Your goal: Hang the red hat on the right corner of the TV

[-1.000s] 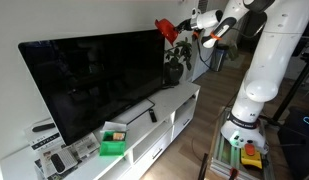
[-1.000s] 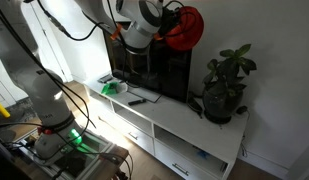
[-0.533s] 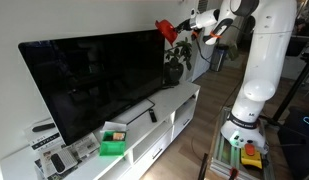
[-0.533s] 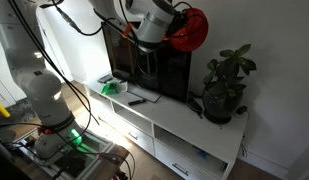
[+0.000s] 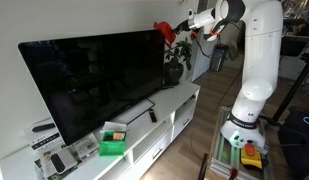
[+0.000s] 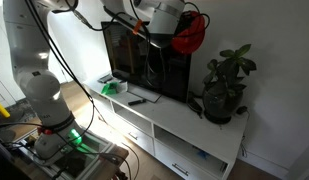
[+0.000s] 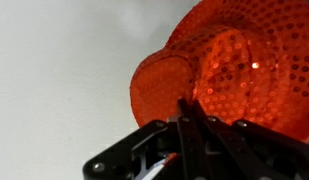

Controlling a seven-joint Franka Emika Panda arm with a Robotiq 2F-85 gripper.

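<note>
The red hat [image 5: 166, 31] is a small sequined cap held in the air just off the upper right corner of the TV [image 5: 94, 80]. It also shows next to the TV's top edge [image 6: 190, 32] and fills the right part of the wrist view [image 7: 229, 60]. My gripper [image 5: 183, 27] is shut on the hat's brim; its fingers [image 7: 186, 112] meet on the red fabric. The TV [image 6: 144, 65] stands on a white cabinet [image 5: 164, 115]. I cannot tell whether the hat touches the TV's corner.
A potted plant [image 6: 224, 88] stands on the cabinet beside the TV, below the hat. A green box [image 5: 113, 140] and a remote [image 6: 137, 99] lie in front of the screen. The white wall is close behind.
The arm has swung and lowered slightly; the hat stays near the TV's upper corner, shifted slightly toward the TV.
</note>
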